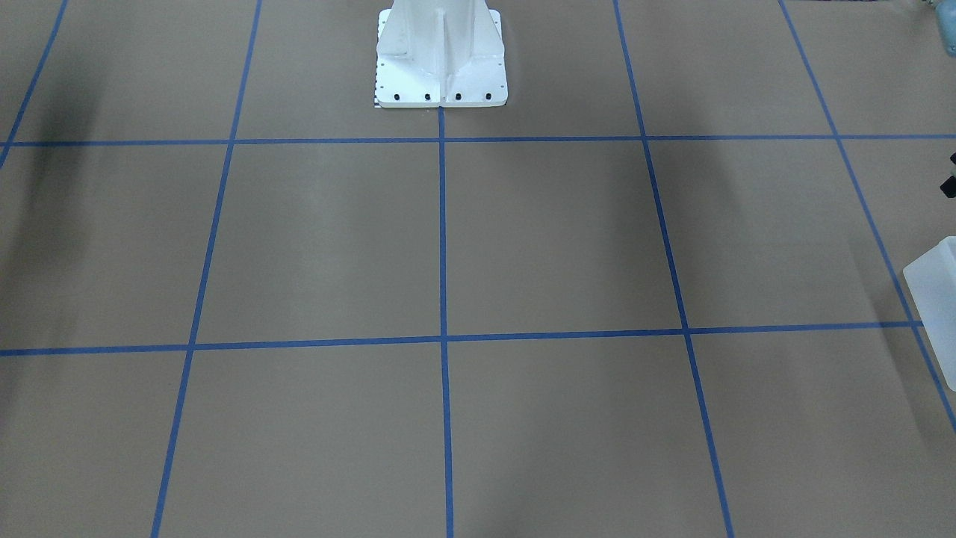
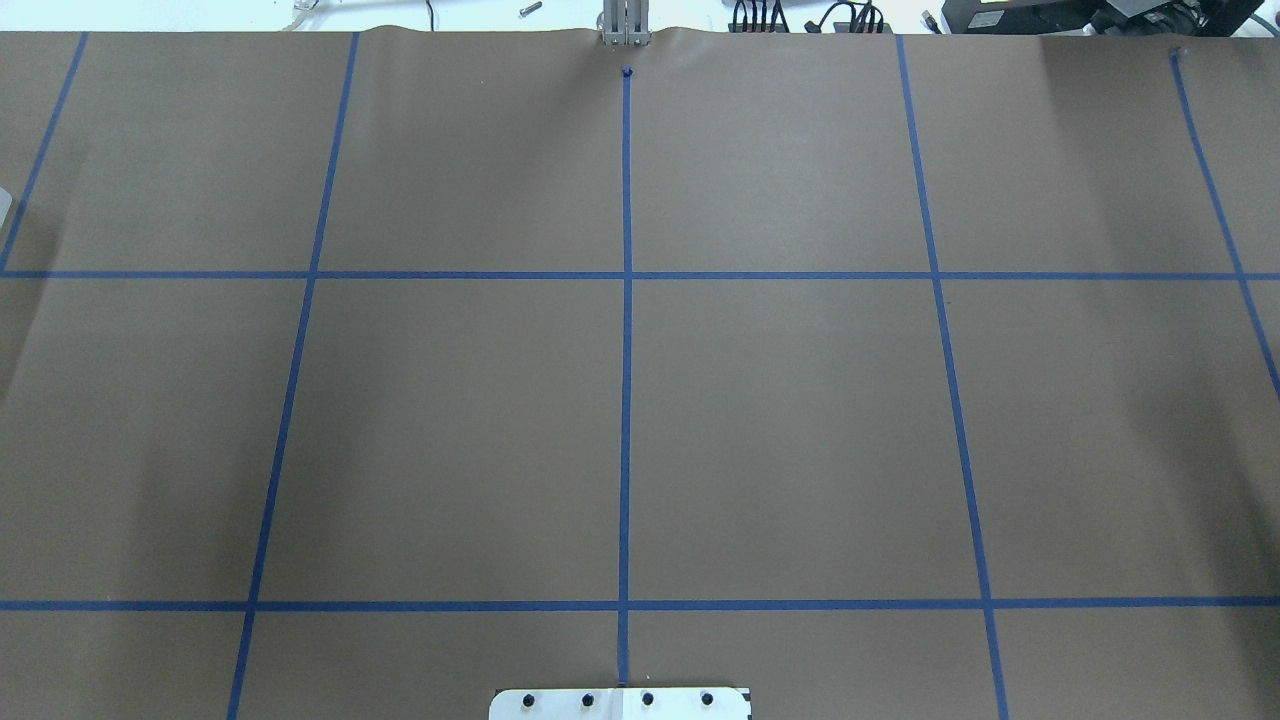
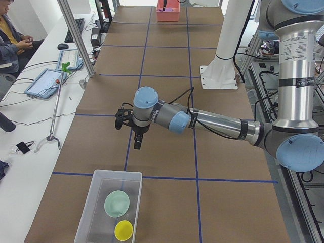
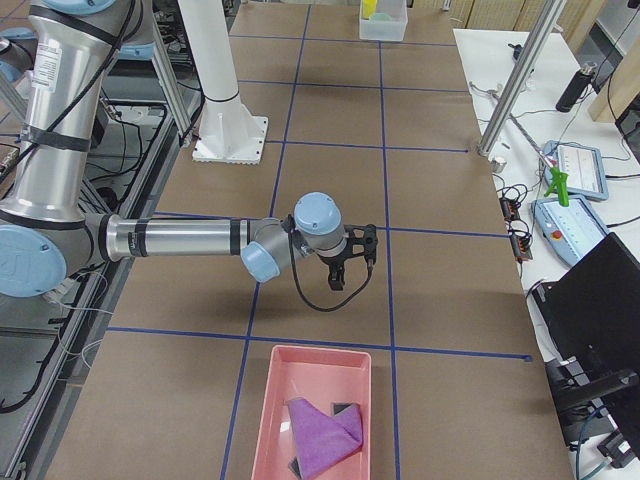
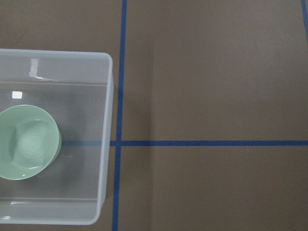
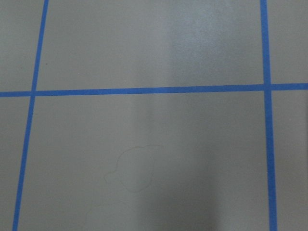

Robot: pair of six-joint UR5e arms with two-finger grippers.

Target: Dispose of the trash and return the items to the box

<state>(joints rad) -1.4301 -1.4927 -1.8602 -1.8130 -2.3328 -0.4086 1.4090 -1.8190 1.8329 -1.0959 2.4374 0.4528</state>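
The box [image 3: 95, 200], translucent white, stands at the table's end on my left side. In it are the yellow cup [image 3: 123, 230] and a pale green bowl [image 3: 117, 203]. The left wrist view looks down on the box's rim [image 5: 108, 144] and the bowl [image 5: 29, 142]; the cup is out of that view. My left gripper [image 3: 137, 137] hovers above the table, a little short of the box. My right gripper [image 4: 362, 245] hovers over bare table short of a pink tray [image 4: 280, 400]. Both show only in the side views, and they are open.
The pink tray holds a purple cloth [image 4: 325, 435] and dark items. The white post stands at the table's middle back. A corner of the box [image 1: 937, 291] shows in the front view. Operators' desks with tablets [image 3: 48, 81] run along the far side.
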